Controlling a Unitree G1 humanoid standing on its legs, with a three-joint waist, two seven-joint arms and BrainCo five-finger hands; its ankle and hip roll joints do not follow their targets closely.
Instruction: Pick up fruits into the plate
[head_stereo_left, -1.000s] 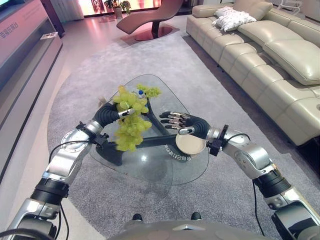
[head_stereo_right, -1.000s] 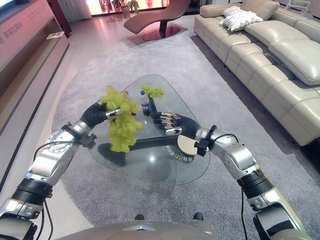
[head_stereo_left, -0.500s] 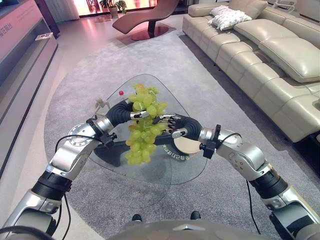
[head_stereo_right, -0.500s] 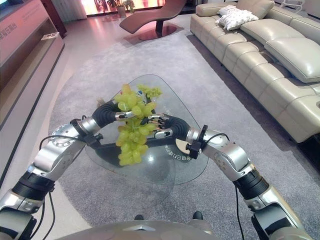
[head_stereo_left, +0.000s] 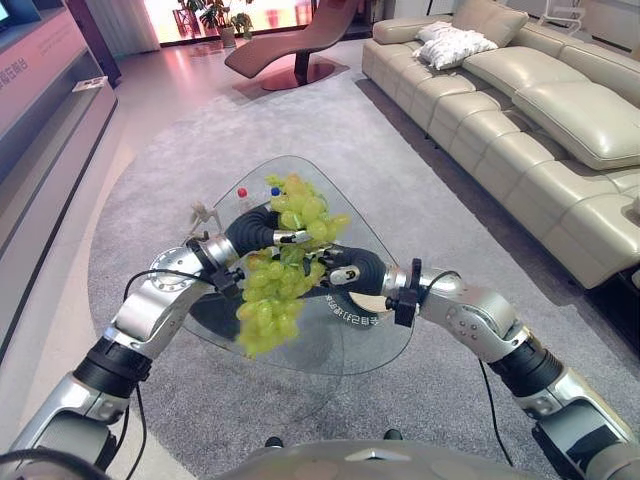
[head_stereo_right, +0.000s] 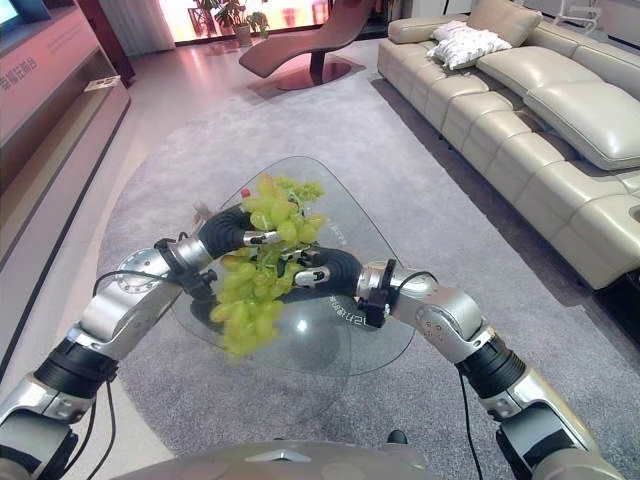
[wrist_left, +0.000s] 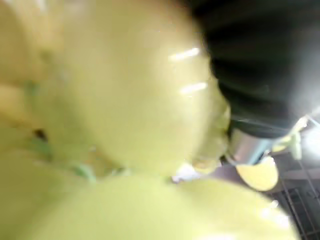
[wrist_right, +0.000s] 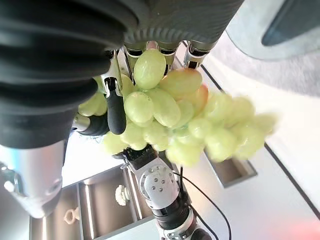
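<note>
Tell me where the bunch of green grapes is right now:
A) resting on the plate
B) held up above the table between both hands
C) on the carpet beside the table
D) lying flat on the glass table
B: the bunch of green grapes hangs above the glass table, with the left hand gripping its top and the right hand against its side.

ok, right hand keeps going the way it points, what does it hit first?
The grape bunch. The right hand points toward the robot's left, its fingers already against the grapes hanging from the left hand. Past the bunch likely comes the left forearm, though depth is unclear.
</note>
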